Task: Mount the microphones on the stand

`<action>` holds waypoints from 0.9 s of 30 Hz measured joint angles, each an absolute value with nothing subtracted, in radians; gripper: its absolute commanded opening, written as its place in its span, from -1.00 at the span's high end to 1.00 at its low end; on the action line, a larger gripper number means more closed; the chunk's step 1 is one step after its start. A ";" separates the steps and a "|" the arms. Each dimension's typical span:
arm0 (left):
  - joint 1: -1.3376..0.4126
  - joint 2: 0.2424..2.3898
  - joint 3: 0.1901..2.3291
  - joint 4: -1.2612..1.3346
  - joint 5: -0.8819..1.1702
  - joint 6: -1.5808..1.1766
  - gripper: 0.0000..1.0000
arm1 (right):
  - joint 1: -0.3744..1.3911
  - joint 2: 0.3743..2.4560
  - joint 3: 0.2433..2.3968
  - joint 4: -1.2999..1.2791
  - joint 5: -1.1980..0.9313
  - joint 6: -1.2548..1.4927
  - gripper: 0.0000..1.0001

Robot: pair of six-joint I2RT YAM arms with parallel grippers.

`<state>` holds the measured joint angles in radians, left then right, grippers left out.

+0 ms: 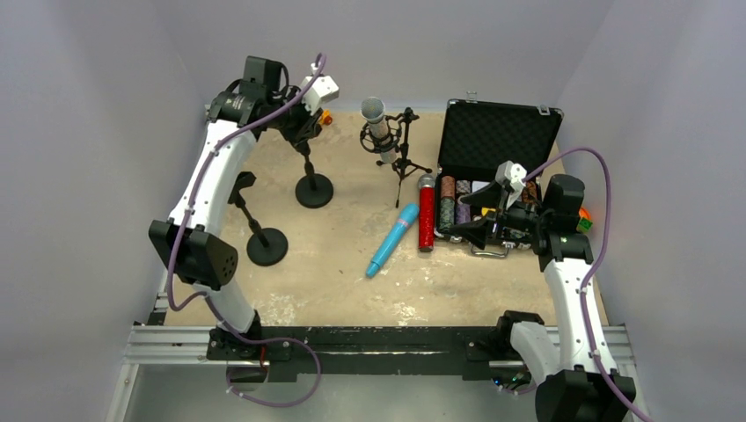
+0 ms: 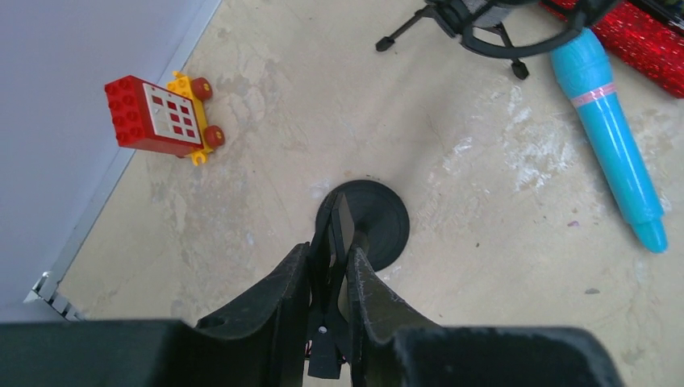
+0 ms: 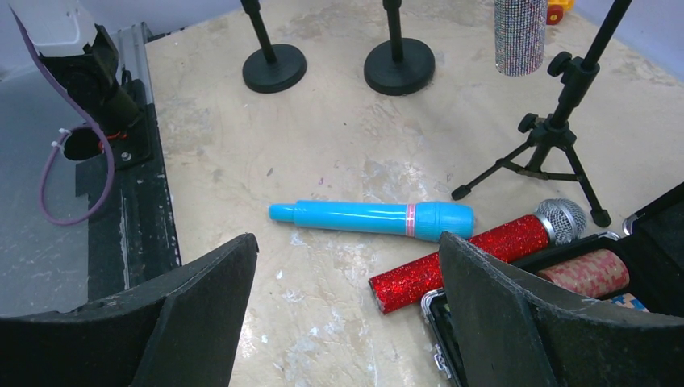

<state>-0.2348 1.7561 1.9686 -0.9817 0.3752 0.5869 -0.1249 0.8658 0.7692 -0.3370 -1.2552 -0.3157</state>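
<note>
The silver-glitter microphone (image 1: 380,130) sits upright in the tripod stand (image 1: 403,163); its body shows in the right wrist view (image 3: 520,36). The light blue microphone (image 1: 393,239) and the red-glitter microphone (image 1: 427,214) lie on the table, also in the right wrist view (image 3: 371,218) (image 3: 476,262). My left gripper (image 1: 303,125) is shut on the clip (image 2: 332,242) atop a round-base stand (image 1: 314,189). My right gripper (image 1: 464,217) is open and empty, above the table beside the red microphone, in front of the case; both microphones lie just beyond its fingertips (image 3: 347,242).
A second round-base stand (image 1: 266,246) stands at the left. An open black case (image 1: 497,141) with chips is at the right. A red and yellow toy block (image 2: 157,117) lies by the back wall. The table's metal front rail (image 1: 369,343) runs along the near edge.
</note>
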 measured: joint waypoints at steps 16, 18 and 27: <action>-0.265 1.463 1.708 -1.045 0.530 0.517 1.00 | -0.126 0.862 0.769 -0.346 -1.256 -0.334 -0.73; -0.284 1.446 1.703 -1.053 0.540 0.514 1.00 | -0.126 0.862 0.769 -0.346 -1.256 -0.334 -0.73; -0.411 1.387 1.641 -1.073 0.525 0.513 1.00 | -0.126 0.849 0.769 -0.347 -1.254 -0.336 -0.74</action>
